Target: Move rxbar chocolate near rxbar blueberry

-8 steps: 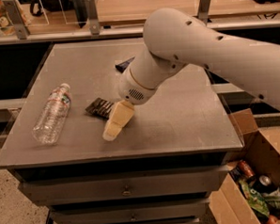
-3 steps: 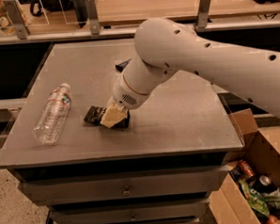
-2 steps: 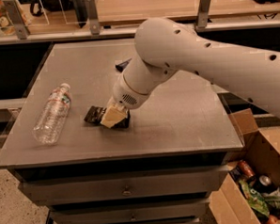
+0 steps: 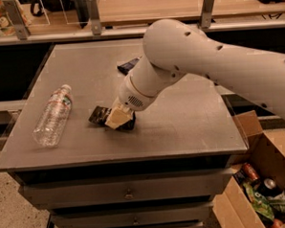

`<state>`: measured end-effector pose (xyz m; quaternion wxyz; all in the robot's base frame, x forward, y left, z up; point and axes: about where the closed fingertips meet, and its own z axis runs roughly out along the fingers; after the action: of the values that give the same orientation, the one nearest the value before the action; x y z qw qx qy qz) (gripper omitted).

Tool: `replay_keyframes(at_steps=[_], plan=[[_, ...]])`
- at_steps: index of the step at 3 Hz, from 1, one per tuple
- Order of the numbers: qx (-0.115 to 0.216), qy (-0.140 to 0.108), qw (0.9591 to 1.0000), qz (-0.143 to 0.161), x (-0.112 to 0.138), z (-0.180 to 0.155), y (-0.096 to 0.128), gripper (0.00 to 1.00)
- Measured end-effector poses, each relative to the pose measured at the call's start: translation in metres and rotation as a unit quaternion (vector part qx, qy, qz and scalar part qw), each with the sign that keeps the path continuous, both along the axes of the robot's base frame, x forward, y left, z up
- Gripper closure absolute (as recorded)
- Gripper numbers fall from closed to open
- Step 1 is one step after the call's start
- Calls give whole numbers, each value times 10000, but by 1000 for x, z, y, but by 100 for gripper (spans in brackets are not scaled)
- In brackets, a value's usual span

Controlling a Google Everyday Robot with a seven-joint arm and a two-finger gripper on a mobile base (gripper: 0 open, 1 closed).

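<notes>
The rxbar chocolate [image 4: 100,115], a flat dark wrapper with pale stripes, lies on the grey table [image 4: 181,118] left of centre near the front. My gripper [image 4: 118,118] is down on the bar's right part and covers it, so only the bar's left end and a bit of its right edge show. The rxbar blueberry [image 4: 127,65], a small dark navy wrapper, lies farther back on the table. The white arm [image 4: 202,60] hides most of it.
A clear plastic water bottle [image 4: 52,116] lies on its side at the table's left. An open cardboard box [image 4: 260,177] with cans and packets stands on the floor at the right. Drawers sit below the tabletop. A railing runs behind the table.
Since 2.7 s ago my gripper has come down and to the left onto the rxbar chocolate. Over the last second my gripper has closed on the bar, and both have shifted slightly.
</notes>
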<state>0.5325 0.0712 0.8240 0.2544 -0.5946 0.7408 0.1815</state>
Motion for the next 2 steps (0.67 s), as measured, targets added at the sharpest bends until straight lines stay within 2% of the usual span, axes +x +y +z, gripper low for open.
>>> replay_keyframes(at_steps=[2], plan=[[293, -796, 9958, -333, 34, 59, -29, 100]])
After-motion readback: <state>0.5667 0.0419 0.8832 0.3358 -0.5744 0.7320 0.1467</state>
